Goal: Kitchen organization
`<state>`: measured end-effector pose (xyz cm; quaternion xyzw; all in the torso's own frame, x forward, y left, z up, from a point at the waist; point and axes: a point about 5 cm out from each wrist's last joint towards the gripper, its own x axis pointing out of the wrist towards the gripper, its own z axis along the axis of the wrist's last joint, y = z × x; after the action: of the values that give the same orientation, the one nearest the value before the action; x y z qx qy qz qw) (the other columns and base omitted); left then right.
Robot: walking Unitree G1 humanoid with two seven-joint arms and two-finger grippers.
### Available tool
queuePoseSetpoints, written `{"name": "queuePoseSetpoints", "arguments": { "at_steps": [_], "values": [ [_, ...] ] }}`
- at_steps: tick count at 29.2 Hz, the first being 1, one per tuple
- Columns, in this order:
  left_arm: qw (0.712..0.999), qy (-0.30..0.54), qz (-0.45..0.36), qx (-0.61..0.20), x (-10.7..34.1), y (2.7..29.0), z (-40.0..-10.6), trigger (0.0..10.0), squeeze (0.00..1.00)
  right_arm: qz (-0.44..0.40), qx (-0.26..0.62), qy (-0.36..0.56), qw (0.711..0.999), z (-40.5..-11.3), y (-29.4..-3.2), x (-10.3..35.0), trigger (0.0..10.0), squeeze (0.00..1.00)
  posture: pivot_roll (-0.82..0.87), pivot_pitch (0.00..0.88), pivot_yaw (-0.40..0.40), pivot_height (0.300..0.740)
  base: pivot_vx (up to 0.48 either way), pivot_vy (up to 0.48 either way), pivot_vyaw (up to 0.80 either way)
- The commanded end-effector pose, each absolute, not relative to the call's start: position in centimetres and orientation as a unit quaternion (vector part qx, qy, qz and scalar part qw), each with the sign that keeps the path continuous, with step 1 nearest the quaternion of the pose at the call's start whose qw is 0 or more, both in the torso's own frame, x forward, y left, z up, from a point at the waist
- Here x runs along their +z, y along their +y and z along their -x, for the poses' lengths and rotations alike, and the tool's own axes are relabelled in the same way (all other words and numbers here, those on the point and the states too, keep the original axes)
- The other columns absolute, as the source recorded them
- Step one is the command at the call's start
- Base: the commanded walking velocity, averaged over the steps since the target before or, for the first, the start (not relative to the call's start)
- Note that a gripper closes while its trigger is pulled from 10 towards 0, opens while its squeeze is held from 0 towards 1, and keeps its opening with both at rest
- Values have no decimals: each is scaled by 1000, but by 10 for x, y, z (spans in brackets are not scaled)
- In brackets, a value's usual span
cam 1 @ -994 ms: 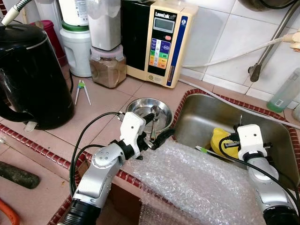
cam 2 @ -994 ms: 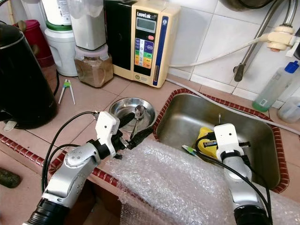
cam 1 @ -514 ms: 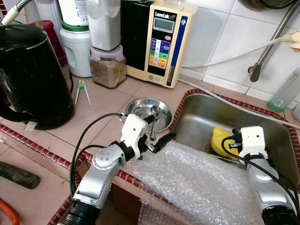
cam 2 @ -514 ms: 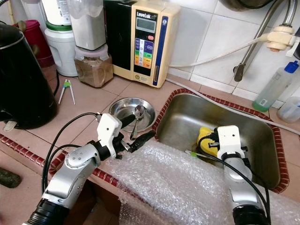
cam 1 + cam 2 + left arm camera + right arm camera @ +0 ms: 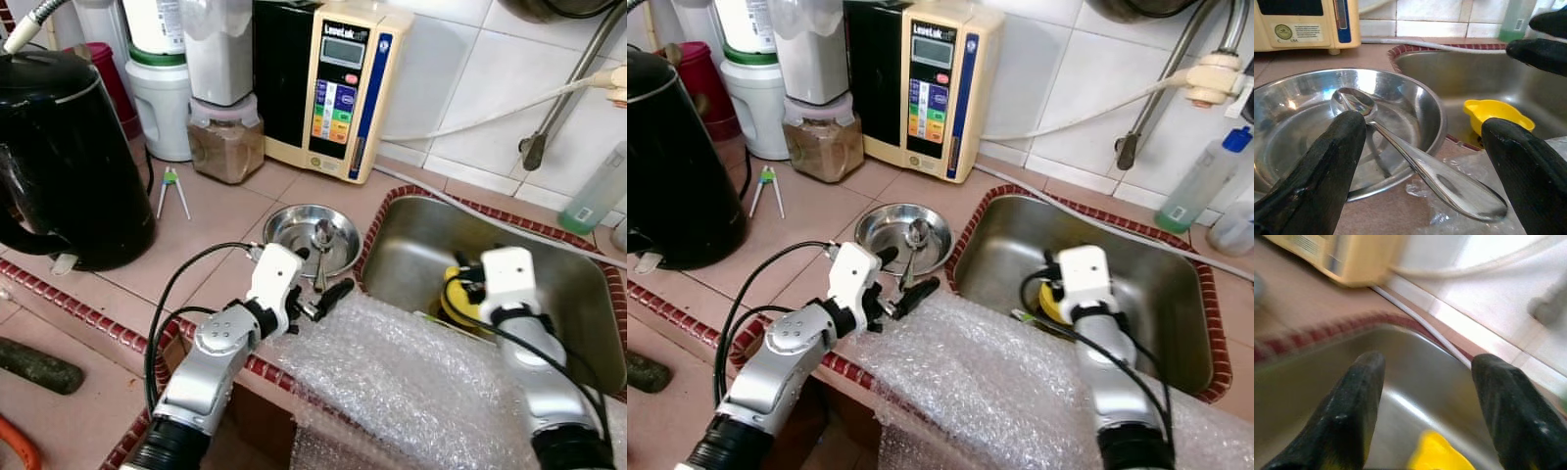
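A steel bowl (image 5: 294, 227) sits on the tiled counter just left of the sink (image 5: 568, 294). A spoon (image 5: 1400, 147) lies in the bowl, its handle reaching out over the front rim onto the bubble wrap (image 5: 411, 382). My left gripper (image 5: 323, 272) is open at that rim, one finger on each side of the spoon handle, not touching it. My right gripper (image 5: 1425, 396) is open and hangs over the sink, well above a yellow plastic cup (image 5: 453, 296).
A black kettle (image 5: 59, 157) stands at the left. A jar of brown powder (image 5: 225, 142) and a cream water machine (image 5: 338, 93) stand behind the bowl. Green tongs (image 5: 171, 191) lie on the counter. A green bottle (image 5: 596, 191) stands behind the sink.
My right gripper has swung left across the sink and now sits over the yellow cup. My left gripper has come down a little.
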<state>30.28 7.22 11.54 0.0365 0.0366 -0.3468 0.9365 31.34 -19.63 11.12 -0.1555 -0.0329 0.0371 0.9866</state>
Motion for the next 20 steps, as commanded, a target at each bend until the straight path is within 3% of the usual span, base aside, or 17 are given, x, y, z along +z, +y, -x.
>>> {"name": "queuePoseSetpoints", "arguments": {
  "at_steps": [1, 6, 7, 8, 9, 20],
  "values": [
    [941, 39, -54, -332, 116, 70, -308, 10000, 1000, 157, 60, -37, 985, -310, -188, 113, 10000, 1000, 156, 0, -61, 740, 0, 0, 0],
    [947, 47, -82, -306, 113, 73, -316, 10000, 1000, 163, 86, -44, 982, -308, -177, 116, 10000, 1000, 153, 0, -59, 740, 0, 0, 0],
    [949, 47, -88, -300, 112, 74, -317, 10000, 957, 166, 91, -45, 981, -307, -175, 116, 10000, 1000, 152, 0, -59, 740, 0, 0, 0],
    [949, 49, -92, -297, 112, 74, -319, 10000, 592, 168, 94, -44, 980, -306, -174, 116, 10000, 1000, 152, 0, -58, 740, 0, 0, 0],
    [951, 53, -99, -288, 111, 76, -321, 10000, 0, 167, 96, -42, 980, -306, -173, 116, 10000, 1000, 152, 0, -58, 740, 0, 0, 0],
    [963, 67, -130, -225, 106, 93, -331, 10000, 0, 173, 107, -40, 978, -305, -171, 119, 10000, 1000, 154, 0, -60, 740, 0, 0, 0]
  ]
}}
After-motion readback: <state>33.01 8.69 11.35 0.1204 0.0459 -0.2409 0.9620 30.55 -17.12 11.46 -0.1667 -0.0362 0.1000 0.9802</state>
